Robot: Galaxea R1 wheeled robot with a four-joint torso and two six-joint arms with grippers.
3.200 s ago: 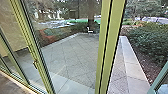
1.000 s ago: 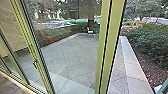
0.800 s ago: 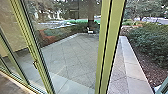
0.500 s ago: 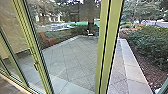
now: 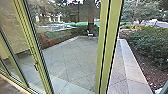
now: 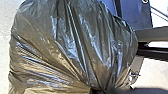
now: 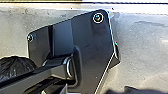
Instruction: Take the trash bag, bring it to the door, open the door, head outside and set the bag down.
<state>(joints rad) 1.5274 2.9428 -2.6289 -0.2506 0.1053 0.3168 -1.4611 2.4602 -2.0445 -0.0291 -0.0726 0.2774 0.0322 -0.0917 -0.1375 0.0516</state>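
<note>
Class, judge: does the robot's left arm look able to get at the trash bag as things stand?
Probably yes: the trash bag looms close at that arm's wrist, gathered neck in sight, nothing visibly blocking the way.

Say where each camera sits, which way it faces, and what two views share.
Head: high up, looking forward and down past green frames to a paved yard.
Left wrist: on that arm, facing the trash bag, robot's plate beyond.
Right wrist: on that arm, facing the robot's plate and jointed bar.
Shared: both wrist views show plate and bag.
</note>
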